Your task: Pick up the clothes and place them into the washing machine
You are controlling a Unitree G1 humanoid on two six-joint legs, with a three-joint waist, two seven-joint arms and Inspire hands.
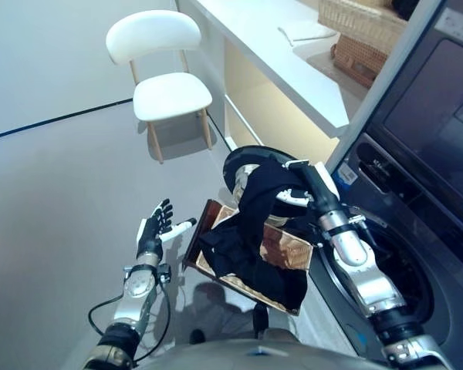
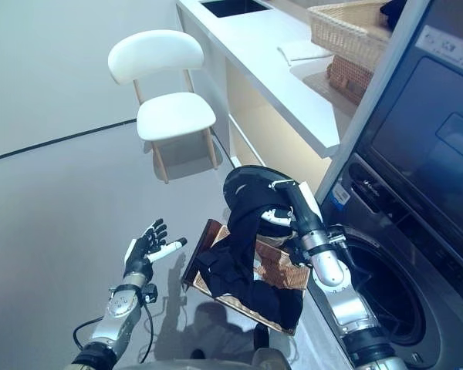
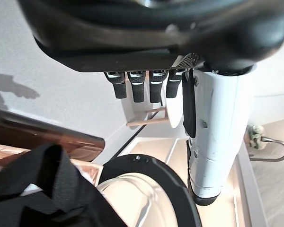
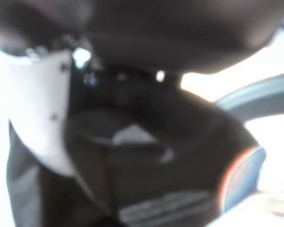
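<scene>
The left hand (image 1: 156, 228) is held out low over the grey floor (image 1: 54, 200), just left of the brown basket (image 1: 289, 250). Its fingers are stretched straight and spread, the white-covered thumb is pointed toward the basket, and nothing is held. In the left wrist view the same straight fingers (image 3: 135, 86) are seen in a row beside the white thumb, apart from everything.

The brown basket is seen tilted, with its near edge low and one dark side wall turned toward the left hand. Black clothes (image 1: 258, 231) are draped across it: the lower folds are lying in the basket and over its near corner, while the upper part is lifted in a bunch toward the round washing machine door (image 1: 243, 166).

That raised bunch is met by the right hand (image 1: 293, 189), which is reached in from the lower right above the basket. The hand is largely buried in the dark cloth, and the right wrist view is filled with black fabric (image 4: 146, 156) close against the palm, and its fingers are curled round the cloth.

Beyond the basket the washing machine door is swung open sideways to the left, and the dark washing machine (image 1: 417, 254) is set at the right. Further back a white chair (image 1: 162, 73) is placed on the floor beside a white counter (image 1: 278, 54), on which a wicker basket (image 1: 363, 23) is set.
</scene>
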